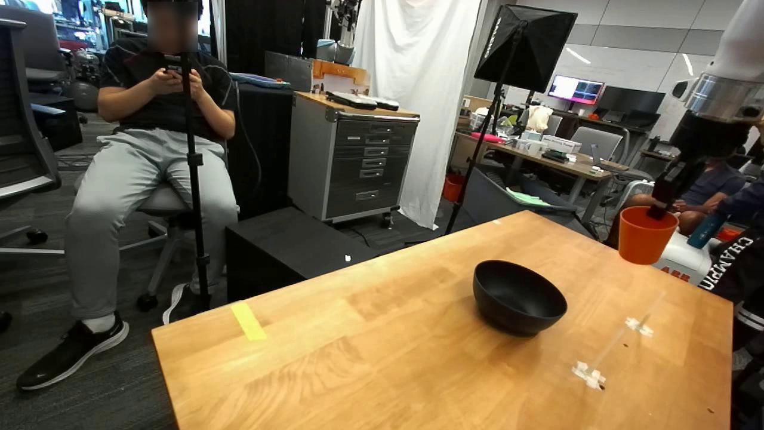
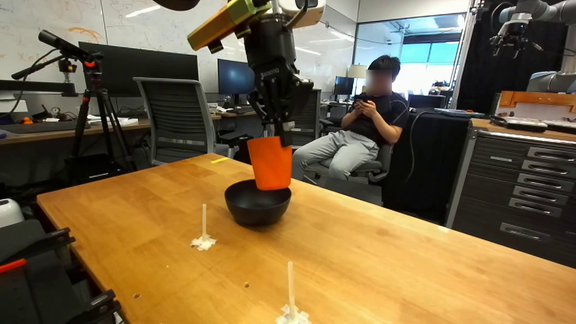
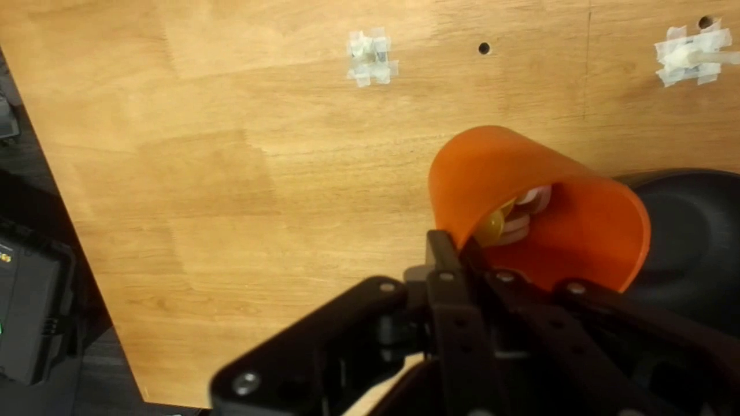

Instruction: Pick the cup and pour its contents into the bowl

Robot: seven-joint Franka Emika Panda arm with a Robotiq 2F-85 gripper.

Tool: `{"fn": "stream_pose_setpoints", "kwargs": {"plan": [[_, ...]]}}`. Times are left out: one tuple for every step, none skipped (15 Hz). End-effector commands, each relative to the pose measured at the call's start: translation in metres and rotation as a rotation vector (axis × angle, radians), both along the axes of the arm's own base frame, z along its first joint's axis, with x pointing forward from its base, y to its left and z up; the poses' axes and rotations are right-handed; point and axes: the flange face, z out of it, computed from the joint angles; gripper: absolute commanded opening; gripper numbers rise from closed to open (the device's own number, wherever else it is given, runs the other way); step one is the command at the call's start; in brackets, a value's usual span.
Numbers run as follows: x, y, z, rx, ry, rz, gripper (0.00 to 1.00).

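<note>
Vividly orange cup [image 2: 271,164], pale and yellow bits [image 3: 514,229] inside.

My feed shows a brightly lit counter [image 2: 405,252], a soft shadow beneath the bowl [image 2: 255,209], glare streaking the whiteboard [image 2: 54,18], a washed-out window [image 2: 427,72]; in the wrist view, my pincer [image 3: 459,248] looks dark, slightly blurred.

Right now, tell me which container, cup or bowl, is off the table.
The orange cup: the gripper holds it up by the rim; the black bowl sits on the table.
</note>
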Motion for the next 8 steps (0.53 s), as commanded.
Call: {"fn": "stream_pose_setpoints", "kwargs": {"plan": [[0.002, -0.009, 0.016, -0.072, -0.03, -0.05, 0.01], [0.003, -0.012, 0.019, -0.091, -0.037, -0.063, 0.01], [0.005, -0.014, 0.022, -0.11, -0.046, -0.077, 0.01], [0.007, -0.016, 0.024, -0.125, -0.056, -0.085, 0.01], [0.009, -0.018, 0.026, -0.135, -0.066, -0.092, 0.01], [0.01, -0.02, 0.027, -0.145, -0.075, -0.097, 0.01], [0.011, -0.023, 0.028, -0.152, -0.086, -0.104, 0.01], [0.013, -0.025, 0.028, -0.161, -0.095, -0.108, 0.01]]}}
